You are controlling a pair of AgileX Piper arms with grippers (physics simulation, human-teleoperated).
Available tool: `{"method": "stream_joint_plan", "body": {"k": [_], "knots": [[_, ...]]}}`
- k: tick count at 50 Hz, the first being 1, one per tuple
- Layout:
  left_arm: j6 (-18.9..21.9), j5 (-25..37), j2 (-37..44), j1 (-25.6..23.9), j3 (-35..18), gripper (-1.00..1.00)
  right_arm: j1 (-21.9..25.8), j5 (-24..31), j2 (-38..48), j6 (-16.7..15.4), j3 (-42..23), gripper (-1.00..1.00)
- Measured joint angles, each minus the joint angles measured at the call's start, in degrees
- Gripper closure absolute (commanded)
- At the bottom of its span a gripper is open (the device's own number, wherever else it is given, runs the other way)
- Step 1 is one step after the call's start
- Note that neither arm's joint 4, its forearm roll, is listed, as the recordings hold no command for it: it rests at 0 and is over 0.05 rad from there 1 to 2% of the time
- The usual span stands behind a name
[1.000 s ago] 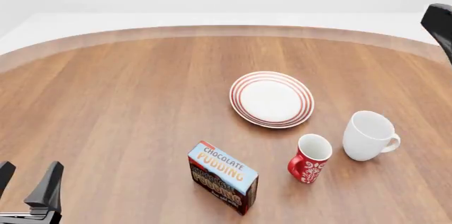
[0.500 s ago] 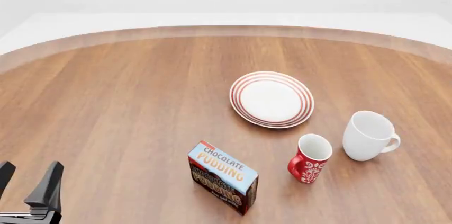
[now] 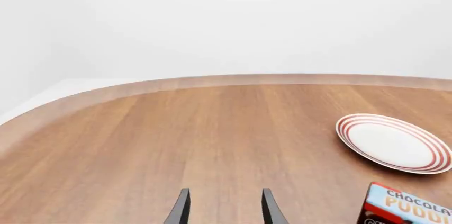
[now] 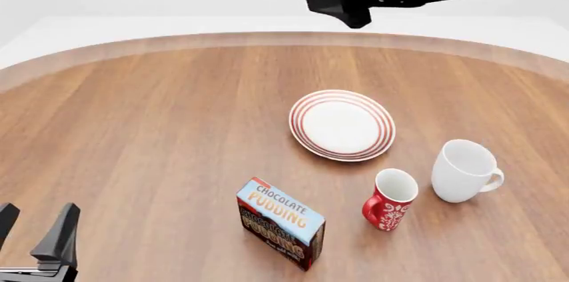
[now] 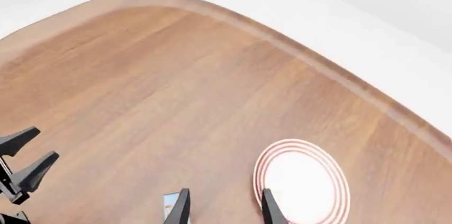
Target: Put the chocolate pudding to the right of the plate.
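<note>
At the near left corner of the wooden counter the left gripper rests low, its fingers apart and holding nothing. The chocolate pudding stands on the counter near the front edge, nearer and a little left of the plate, well apart from it. Just right of the box stands a red patterned mug, and beside that a plain white mug; both occupy the counter near and right of the plate. The right gripper hangs high over the far side, fingers apart, empty.
</note>
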Motion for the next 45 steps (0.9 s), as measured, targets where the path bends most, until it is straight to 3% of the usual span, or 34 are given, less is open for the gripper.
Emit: {"method": "stream_joint_plan", "body": {"k": [17, 45], "knots": [[0.0, 0.0, 0.0, 0.0, 0.0, -1.0, 2.5, -2.1, 2.3, 3.6, 6.7, -1.0], [0.0, 0.0, 0.0, 0.0, 0.0, -1.0, 4.8, -12.2, -0.7, 9.1, 26.7, -1.0]]}}
